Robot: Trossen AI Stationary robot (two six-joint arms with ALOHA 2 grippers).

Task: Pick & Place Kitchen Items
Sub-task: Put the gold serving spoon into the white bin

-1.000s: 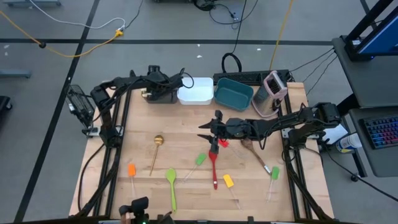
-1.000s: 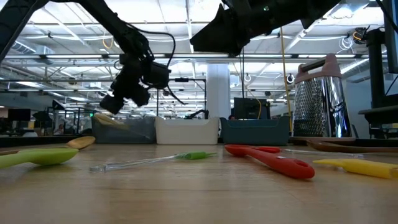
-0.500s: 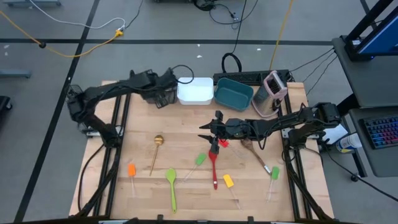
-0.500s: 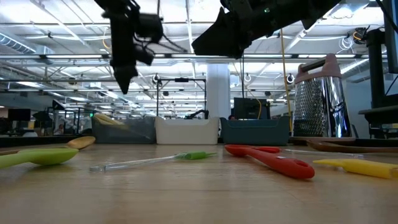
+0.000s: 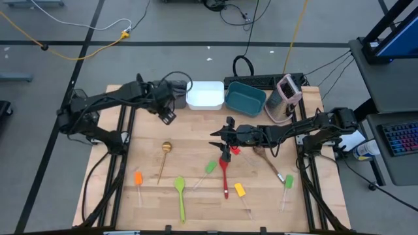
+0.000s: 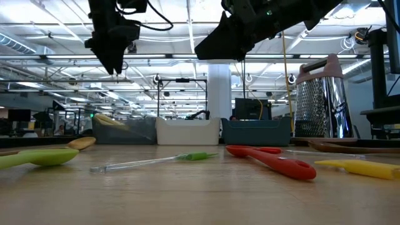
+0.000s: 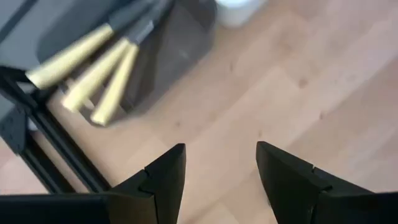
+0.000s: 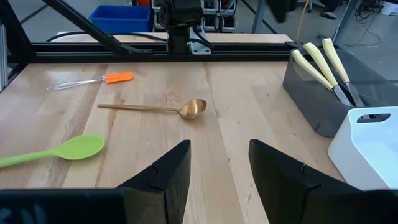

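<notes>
Several slim utensils lie flat on the wooden table: a gold spoon (image 5: 163, 158), an orange spatula (image 5: 138, 179), a green spoon (image 5: 179, 192), a green spatula (image 5: 209, 168), a red spoon (image 5: 225, 176), a yellow spatula (image 5: 240, 190), a wooden spoon (image 5: 265, 156) and a second green spatula (image 5: 288, 182). Cream-handled knives (image 7: 81, 68) stand leaning in a dark tub (image 8: 317, 102). My left gripper (image 5: 167, 115) is open and empty, above the table just in front of that tub. My right gripper (image 5: 219, 136) is open and empty, hovering over the red spoon's bowl end.
A white tub (image 5: 205, 95), a teal tub (image 5: 245, 98) and a pink-and-grey boxy appliance (image 5: 287, 91) stand along the far edge. Bare wood lies between the gold spoon and the tubs.
My left gripper has moved from over the dark tub toward the table's near edge. It shows higher in the low view and has turned about. It stays empty. The knives stay in the tub.
</notes>
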